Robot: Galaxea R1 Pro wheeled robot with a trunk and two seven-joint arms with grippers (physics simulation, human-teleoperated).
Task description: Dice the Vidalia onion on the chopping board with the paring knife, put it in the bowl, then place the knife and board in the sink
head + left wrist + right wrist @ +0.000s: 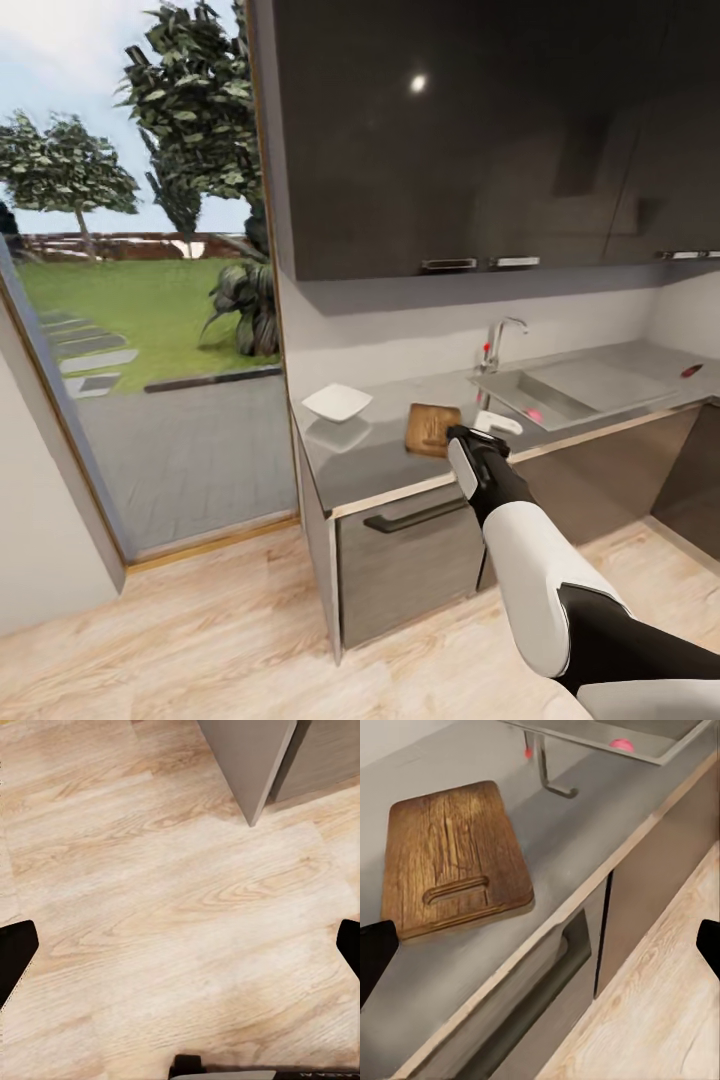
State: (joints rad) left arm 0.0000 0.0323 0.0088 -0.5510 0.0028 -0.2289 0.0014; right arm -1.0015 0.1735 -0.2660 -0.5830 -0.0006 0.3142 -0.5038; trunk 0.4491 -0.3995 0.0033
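Observation:
On the grey countertop [375, 455] the brown chopping board [433, 428] lies between the white bowl [337, 402] and the sink [575, 385]. A small pink Vidalia onion [534, 413] sits in the basin below the chrome tap [497, 345]. At the far right of the drainboard rests the reddish paring knife [691, 371]. My right gripper [490, 428] hovers open over the counter's front edge, just right of the board. In the right wrist view the chopping board [454, 855], the onion [621, 744] and the open gripper [540, 952] show. My left gripper [180, 952] is open above the wooden floor.
Dark upper cabinets [470, 130] hang over the counter. Below it, a grey cabinet front with a bar handle [415, 515] faces me. A tall window [150, 300] onto a garden stands at the left. Wooden floor [200, 640] lies in front of the counter.

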